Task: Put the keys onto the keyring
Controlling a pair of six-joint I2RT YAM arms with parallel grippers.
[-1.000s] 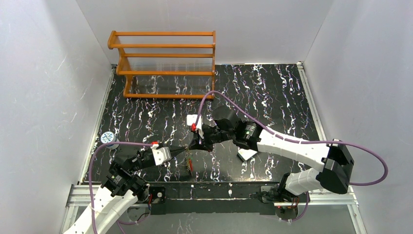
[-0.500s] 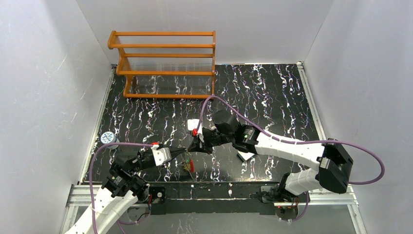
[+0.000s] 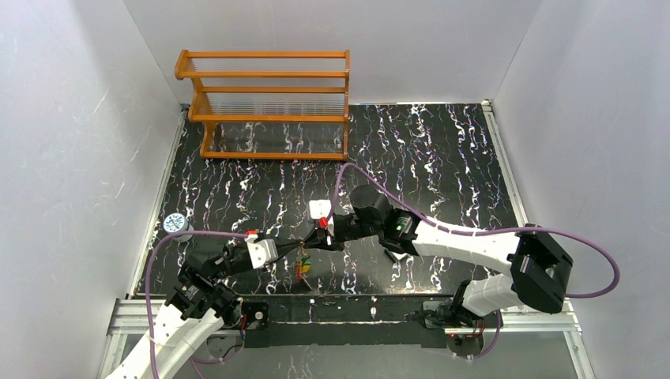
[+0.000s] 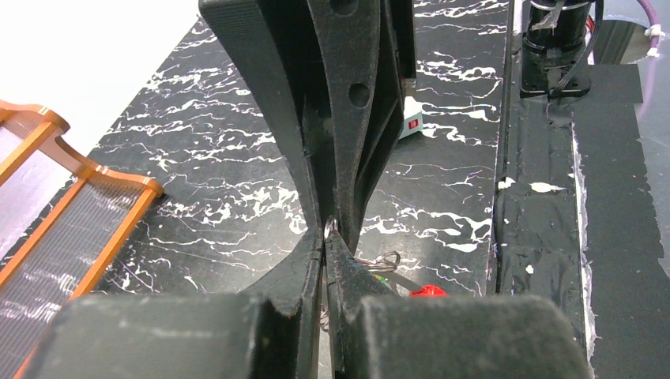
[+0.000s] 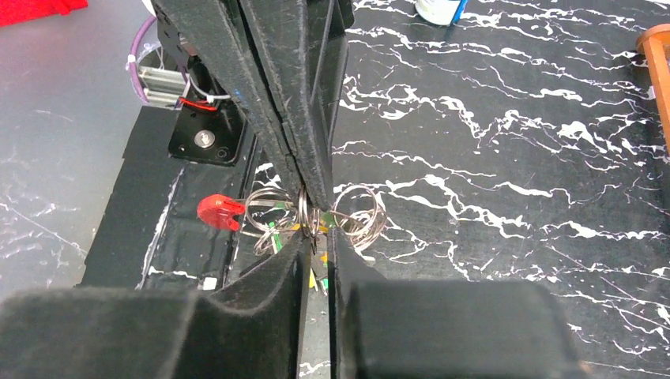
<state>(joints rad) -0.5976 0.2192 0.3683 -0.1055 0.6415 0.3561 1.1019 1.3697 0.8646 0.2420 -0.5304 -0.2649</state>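
Right gripper [image 5: 316, 246] is still meeting the left gripper [image 4: 326, 251], which is clamped on the keyring [image 4: 329, 229]. Keys [image 5: 272, 230] dangle beneath. Right fingers sit nearly together; whether they grip, I cannot tell. Threading seems underway; the next move calls for prying the coil apart. The rack [image 3: 269, 103] at the far edge holds no keys.

Far back on the left of the black, white-veined surface [image 3: 442, 150], an orange wooden rack [image 3: 265, 103] with tiers of fine bars, upright near the white back wall. At the left edge, well apart from the rack, a small round blue-and-white item [image 3: 175, 223]. Along the near edge a strip of black tape [image 3: 348, 309] flecked with white, and further right a small white rectangular piece [image 4: 411, 125] with a red mark, flat on the marbling.
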